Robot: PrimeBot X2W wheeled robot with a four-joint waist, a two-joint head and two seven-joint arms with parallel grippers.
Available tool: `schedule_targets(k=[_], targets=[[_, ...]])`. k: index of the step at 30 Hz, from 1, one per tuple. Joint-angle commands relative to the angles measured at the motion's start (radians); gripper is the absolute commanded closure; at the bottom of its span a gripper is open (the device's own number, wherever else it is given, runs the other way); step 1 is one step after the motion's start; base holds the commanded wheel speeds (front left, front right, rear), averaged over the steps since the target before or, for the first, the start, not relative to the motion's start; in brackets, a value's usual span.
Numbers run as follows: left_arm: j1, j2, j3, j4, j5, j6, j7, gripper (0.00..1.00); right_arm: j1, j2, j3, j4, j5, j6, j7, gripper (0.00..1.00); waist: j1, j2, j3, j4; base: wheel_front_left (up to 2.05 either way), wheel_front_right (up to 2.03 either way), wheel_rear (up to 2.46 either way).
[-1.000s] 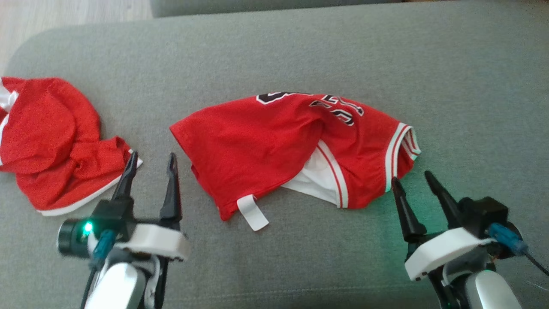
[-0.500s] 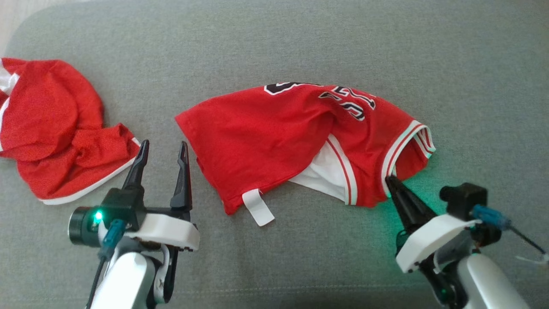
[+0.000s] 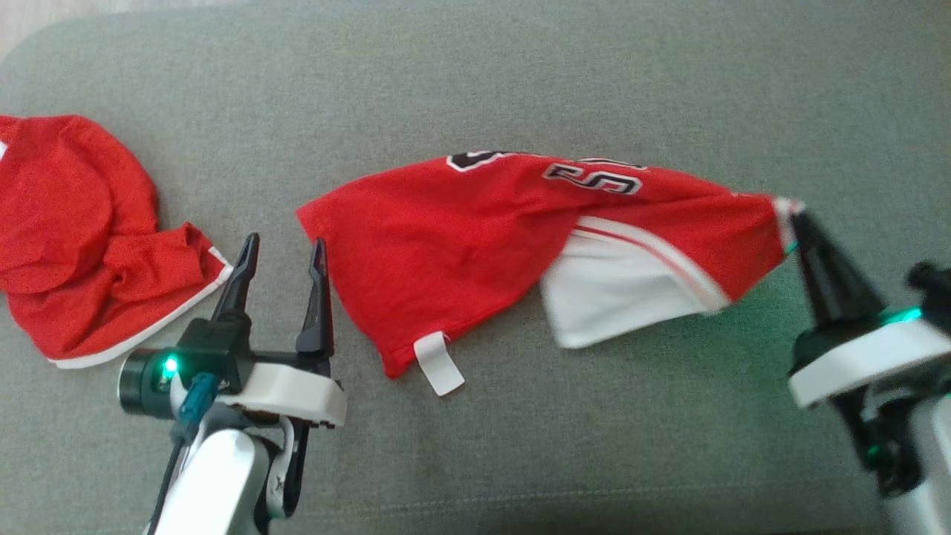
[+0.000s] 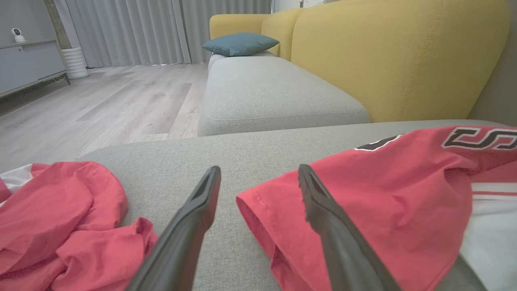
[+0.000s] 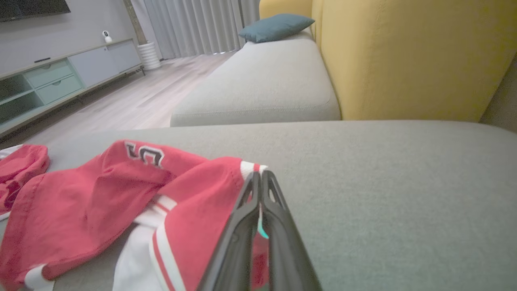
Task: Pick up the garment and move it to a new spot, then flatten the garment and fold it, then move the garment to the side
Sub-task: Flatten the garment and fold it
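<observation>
Position: the red jersey garment (image 3: 461,238), with black-and-white lettering and white trim, lies mid-seat on the grey fabric sofa seat (image 3: 520,74). It is stretched toward the robot's right.

The right gripper (image 3: 793,217) has its jaws together, clamped on the garment's striped right-hand edge, and the cloth is drawn taut toward it.

The left gripper (image 3: 284,241) has its jaws apart and holds nothing. It sits just beside the garment's left hem; contact cannot be told.

A white label tab (image 3: 438,364) lies at the near hem. A crumpled red cloth (image 3: 74,223) lies further left, apart from the garment.
</observation>
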Motion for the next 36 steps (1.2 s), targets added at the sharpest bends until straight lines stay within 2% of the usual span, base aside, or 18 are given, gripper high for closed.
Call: schedule_targets(k=[1,7,13,18,24,25,26,27,32,36], targets=[[-0.048,0.01,0.035,-0.026,0.012,-0.002,-0.012,0.0,-0.05,-0.028,-0.01,-0.049,0.006,0.004,0.002,1.0,0.0,0.0,0.003,0.001,0.0,0.0,0.0],[-0.07,0.007,0.029,-0.027,0.021,-0.006,-0.012,0.0,-0.114,-0.09,-0.087,-0.046,0.028,0.004,0.04,1.0,0.0,0.0,0.035,0.011,0.0,0.0,0.0],[-0.111,0.001,0.02,-0.03,0.034,-0.014,-0.012,0.0,-0.211,-0.166,-0.122,0.044,0.059,0.004,0.061,1.0,0.0,0.0,0.093,0.04,0.0,0.0,0.0],[-0.145,-0.01,0.015,-0.032,0.046,-0.018,-0.012,0.0,-0.303,-0.202,-0.097,0.167,0.081,0.004,0.049,1.0,0.0,0.0,0.149,0.066,0.0,0.0,0.0],[-0.167,-0.022,0.016,-0.032,0.058,-0.021,-0.012,0.0,-0.404,-0.205,-0.026,0.32,0.08,0.004,-0.015,1.0,0.0,0.0,0.187,0.077,0.0,0.0,0.0],[-0.169,-0.024,0.017,-0.03,0.059,-0.022,-0.012,0.0,-0.417,-0.204,-0.016,0.348,0.079,0.004,-0.027,0.82,0.0,0.0,0.19,0.077,0.0,0.0,0.0],[-0.172,-0.026,0.017,-0.028,0.06,-0.023,-0.012,0.0,-0.43,-0.2,-0.007,0.372,0.078,0.004,-0.039,0.33,0.0,0.0,0.192,0.076,0.0,0.0,0.0],[-0.174,-0.028,0.018,-0.026,0.062,-0.025,-0.012,0.0,-0.439,-0.196,0.001,0.391,0.076,0.004,-0.052,0.0,0.0,0.0,0.192,0.075,0.0,0.0,0.0],[-0.174,-0.032,0.022,-0.016,0.065,-0.028,-0.012,0.0,-0.456,-0.181,0.014,0.45,0.041,0.004,-0.121,0.0,0.0,0.0,0.177,0.063,0.0,0.0,0.0],[-0.16,-0.034,0.031,-0.009,0.066,-0.03,-0.012,0.0,-0.434,-0.152,-0.019,0.45,-0.026,0.004,-0.216,0.0,0.0,0.0,0.147,0.047,0.0,0.0,0.0]])
